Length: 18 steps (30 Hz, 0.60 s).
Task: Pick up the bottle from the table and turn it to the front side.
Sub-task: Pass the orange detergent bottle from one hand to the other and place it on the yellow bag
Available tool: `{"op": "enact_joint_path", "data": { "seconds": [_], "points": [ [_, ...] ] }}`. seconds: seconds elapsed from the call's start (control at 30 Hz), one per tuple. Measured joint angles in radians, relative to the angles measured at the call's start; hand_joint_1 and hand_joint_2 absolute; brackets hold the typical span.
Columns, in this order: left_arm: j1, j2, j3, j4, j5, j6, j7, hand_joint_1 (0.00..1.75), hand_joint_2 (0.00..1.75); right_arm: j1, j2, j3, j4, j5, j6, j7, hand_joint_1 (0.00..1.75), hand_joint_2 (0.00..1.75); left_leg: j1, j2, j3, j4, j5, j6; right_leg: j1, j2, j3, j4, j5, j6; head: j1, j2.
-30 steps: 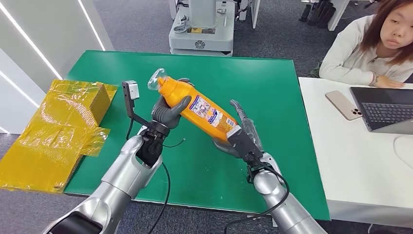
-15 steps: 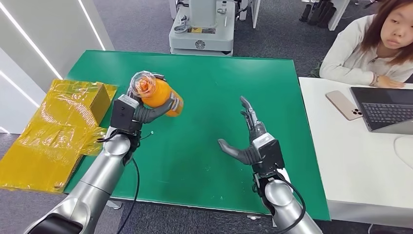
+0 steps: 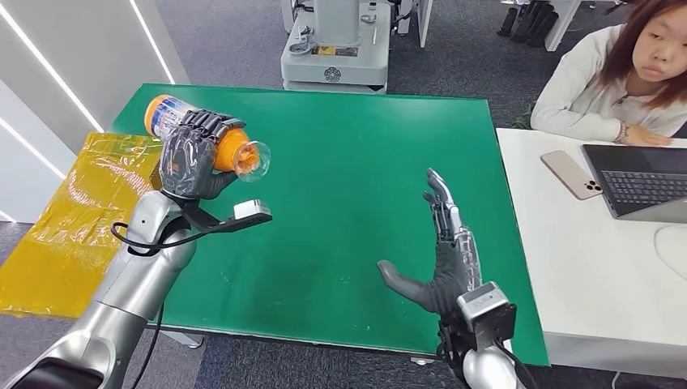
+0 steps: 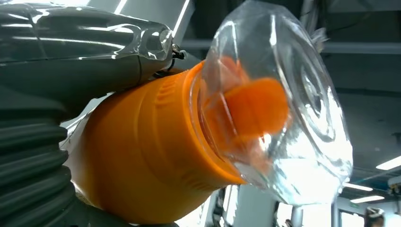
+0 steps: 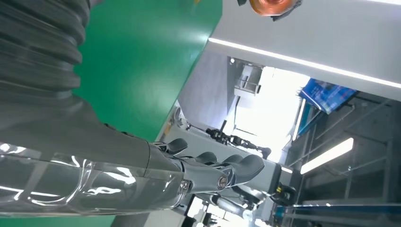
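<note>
The right robot hand (image 3: 444, 259) was closest, near the front edge of the green table (image 3: 348, 194). It was wide open, fingers (image 3: 447, 212) stretched out and thumb off to the side, and it held nothing. A bit farther back, on the left, the left robot hand (image 3: 188, 158) was up above the table's left side with its dark fingers wrapped tight around the orange bottle (image 3: 198, 138). The bottle lay sideways in the air — its clear cap (image 3: 251, 158) pointed toward the middle of the table and its bottom end pointed out to the left. From the left wrist, the clear cap (image 4: 283, 104) was seen close up, with the orange spout inside it. Yellow crinkly wrapping (image 3: 73, 219) lay on the green table's left side. Off to the right stood a white table (image 3: 583, 251) with a phone (image 3: 571, 174) and a laptop (image 3: 640, 180) on it, and a person (image 3: 616, 73) sat behind it. Farthest back was a grey machine base (image 3: 336, 49).
</note>
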Motion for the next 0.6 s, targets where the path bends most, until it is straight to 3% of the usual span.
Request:
{"op": "enact_joint_path", "data": {
  "seconds": [0.17,0.43,0.53,0.6],
  "points": [
    [0.017,0.023,0.014,-0.028,-0.182,0.028,0.072,1.75,1.75,0.048,-0.007,-0.025,-0.063,0.016,0.007,-0.014,0.0,1.75,0.0,0.0,0.0,0.0,0.0,0.0,0.0,0.0,0.0,0.0,0.0,0.0,0.0,0.0],
    [0.034,0.041,0.037,-0.051,-0.317,0.03,0.133,1.75,1.75,0.077,-0.007,-0.042,-0.113,0.024,0.013,-0.021,0.0,1.75,0.0,0.0,0.0,0.0,0.0,0.0,0.0,0.0,0.0,0.0,0.0,0.0,0.0,0.0],
    [0.052,0.053,0.047,-0.052,-0.423,0.013,0.206,1.75,1.75,0.086,-0.007,-0.054,-0.135,0.027,0.023,-0.023,0.0,1.75,0.0,0.001,0.0,0.0,0.0,0.0,0.0,0.001,0.0,0.0,0.0,0.0,0.0,0.0],
    [0.072,0.077,0.038,-0.046,-0.46,-0.006,0.301,1.75,1.75,0.096,-0.008,-0.063,-0.151,0.032,0.031,-0.023,0.0,1.75,0.0,0.002,0.0,0.0,0.0,0.0,0.0,0.002,-0.001,0.0,0.0,0.0,0.0,0.0]
  ]
}}
